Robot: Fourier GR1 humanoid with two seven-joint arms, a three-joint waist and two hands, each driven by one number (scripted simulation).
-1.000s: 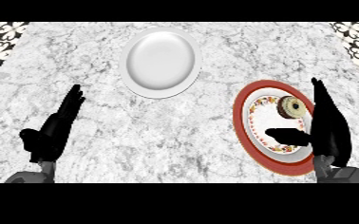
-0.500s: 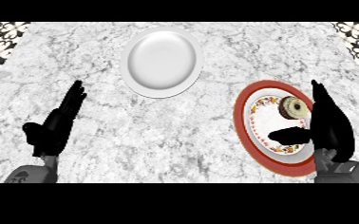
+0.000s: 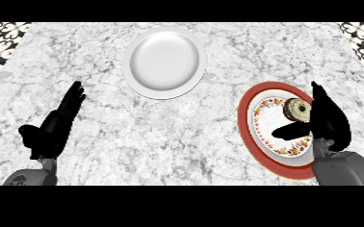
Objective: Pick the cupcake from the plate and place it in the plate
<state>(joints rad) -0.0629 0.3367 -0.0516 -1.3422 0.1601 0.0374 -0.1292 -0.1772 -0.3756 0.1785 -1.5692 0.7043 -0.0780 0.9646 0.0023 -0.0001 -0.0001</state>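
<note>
Fingers [image 3: 323, 103] straight beside cupcake [image 3: 297, 109] near red-rimmed plate's [image 3: 247, 125] right edge.

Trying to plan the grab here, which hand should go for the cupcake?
The right hand. It is already over the red-rimmed plate, right beside the cupcake. The left hand rests open at the counter's far left side.

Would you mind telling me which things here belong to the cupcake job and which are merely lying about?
Belonging: cupcake, red-rimmed plate under it, white plate, right hand beside the cupcake.
Lying about: left hand resting open at the left; marble counter.
</note>
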